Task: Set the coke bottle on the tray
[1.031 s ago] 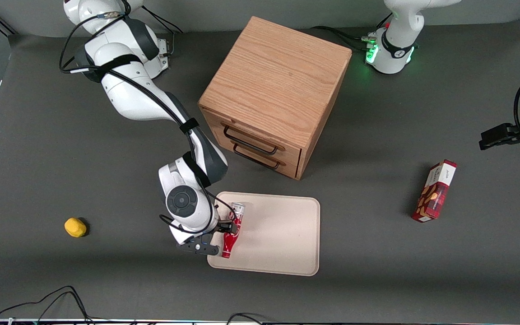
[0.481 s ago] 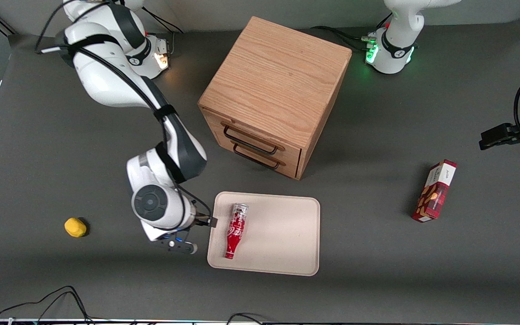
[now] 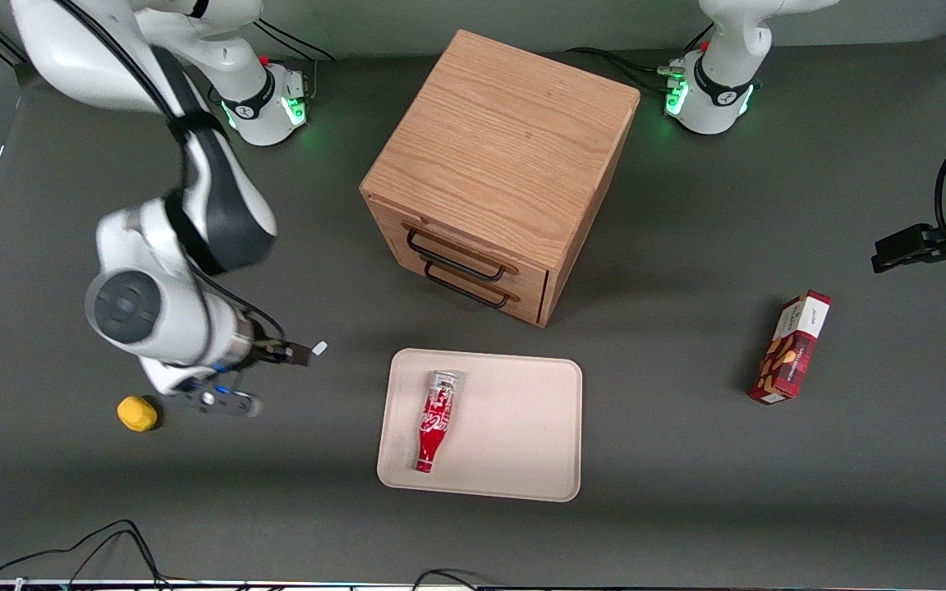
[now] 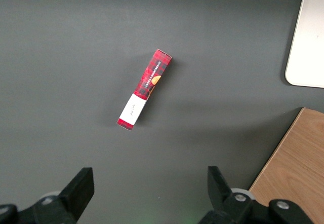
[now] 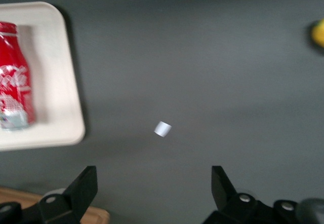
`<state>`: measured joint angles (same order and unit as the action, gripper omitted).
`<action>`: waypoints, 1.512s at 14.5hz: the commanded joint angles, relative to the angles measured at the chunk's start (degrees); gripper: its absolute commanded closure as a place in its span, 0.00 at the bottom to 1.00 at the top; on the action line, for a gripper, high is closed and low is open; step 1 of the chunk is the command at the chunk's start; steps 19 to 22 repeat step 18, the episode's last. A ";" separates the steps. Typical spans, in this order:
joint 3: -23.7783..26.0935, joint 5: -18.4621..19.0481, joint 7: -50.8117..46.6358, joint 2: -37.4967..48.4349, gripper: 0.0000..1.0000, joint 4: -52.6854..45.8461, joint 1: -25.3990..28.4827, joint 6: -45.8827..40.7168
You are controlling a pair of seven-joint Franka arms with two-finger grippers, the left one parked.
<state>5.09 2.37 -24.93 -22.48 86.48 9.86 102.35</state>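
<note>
The coke bottle (image 3: pixel 436 420) lies on its side on the tray (image 3: pixel 514 427), near the tray's edge toward the working arm. Its red cap points toward the front camera and its silvery base toward the cabinet. My right gripper (image 3: pixel 292 355) is open and empty. It hangs above bare table, well clear of the tray, toward the working arm's end. In the right wrist view the open gripper (image 5: pixel 154 183) is over grey table, with the bottle (image 5: pixel 14 82) and the tray's rim (image 5: pixel 55 82) off to one side. The tray's corner also shows in the left wrist view (image 4: pixel 309 41).
A wooden two-drawer cabinet (image 3: pixel 506 164) stands farther from the front camera than the tray. A red snack box (image 3: pixel 792 347) lies toward the parked arm's end. A small yellow object (image 3: pixel 136 413) lies toward the working arm's end. A tiny white scrap (image 3: pixel 319 348) is beside my gripper.
My gripper pulled away from the tray toward the working arm's end. The bottle stays lying on the tray, shifted slightly.
</note>
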 commanded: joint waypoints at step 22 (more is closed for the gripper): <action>-9.31 -6.68 12.89 15.98 0.00 -3.52 -3.18 -18.94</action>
